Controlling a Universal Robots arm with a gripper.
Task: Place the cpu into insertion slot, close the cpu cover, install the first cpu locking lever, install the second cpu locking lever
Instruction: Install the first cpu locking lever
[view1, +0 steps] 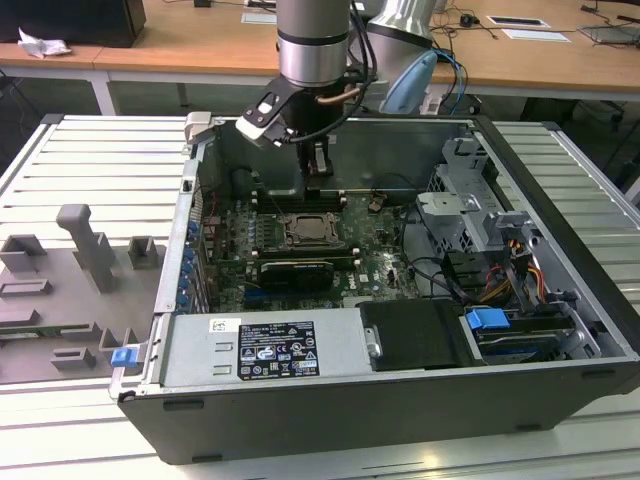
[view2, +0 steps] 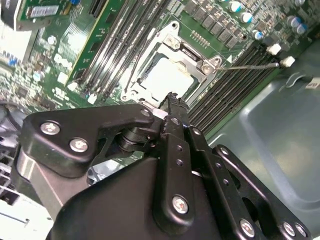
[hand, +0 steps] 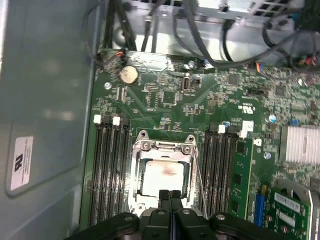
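Gripper (view1: 318, 168) sits in the upper centre of the exterior view, hanging down inside the open computer case (view1: 400, 400), and its 2 black fingers (hand: 163, 200) are pressed together with nothing between them. In the first wrist view the tips hover right at the edge of the cpu (hand: 162, 175), though contact cannot be told. The cpu lies flat in the insertion slot (view1: 293, 238), its pale top showing through the cut-out of the cpu cover (hand: 162, 146), which lies down around it. A thin lever rod (hand: 197, 172) runs along 1 side of the socket, slanting out over the neighbouring memory slots (hand: 107, 170). Below the socket in the exterior view sits the black graphics card (view1: 295, 272). On the exterior view's left, a grey fixture tray (view1: 80, 260) rests on the ribbed table.
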